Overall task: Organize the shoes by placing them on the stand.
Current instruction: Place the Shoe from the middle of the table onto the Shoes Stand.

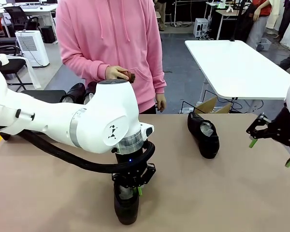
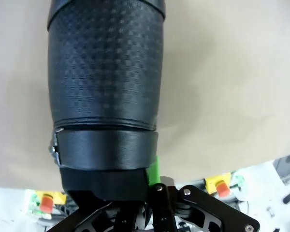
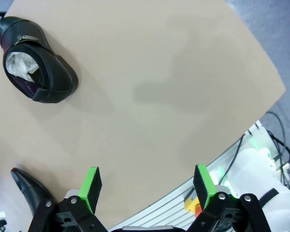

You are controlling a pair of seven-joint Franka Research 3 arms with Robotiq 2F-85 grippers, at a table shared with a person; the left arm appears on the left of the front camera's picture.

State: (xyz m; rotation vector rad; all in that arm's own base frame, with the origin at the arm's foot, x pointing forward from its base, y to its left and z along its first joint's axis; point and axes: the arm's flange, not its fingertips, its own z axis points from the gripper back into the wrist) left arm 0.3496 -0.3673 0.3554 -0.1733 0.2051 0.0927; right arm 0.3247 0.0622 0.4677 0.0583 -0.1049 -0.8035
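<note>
Near the table's front edge a glossy black shoe [image 1: 126,205] stands with my left gripper [image 1: 134,185] shut on its heel end from above. In the left wrist view that shoe [image 2: 106,67] has a textured upper, and one green pad [image 2: 153,170] of my left gripper [image 2: 135,181] presses on its rim. A second shoe [image 1: 203,134] with white paper inside lies right of centre, also seen from the right wrist [image 3: 36,60]. Two more shoes [image 1: 76,92] sit on the black stand [image 1: 38,95] at the far left. My right gripper [image 1: 269,147] [image 3: 148,187] hovers open at the right edge.
A person in a pink hoodie stands at the far side holding a small brown brush [image 1: 129,75]. The toe of the black shoe [image 3: 29,189] in my left gripper shows low left in the right wrist view. Bare tan tabletop [image 1: 222,193] lies between the arms.
</note>
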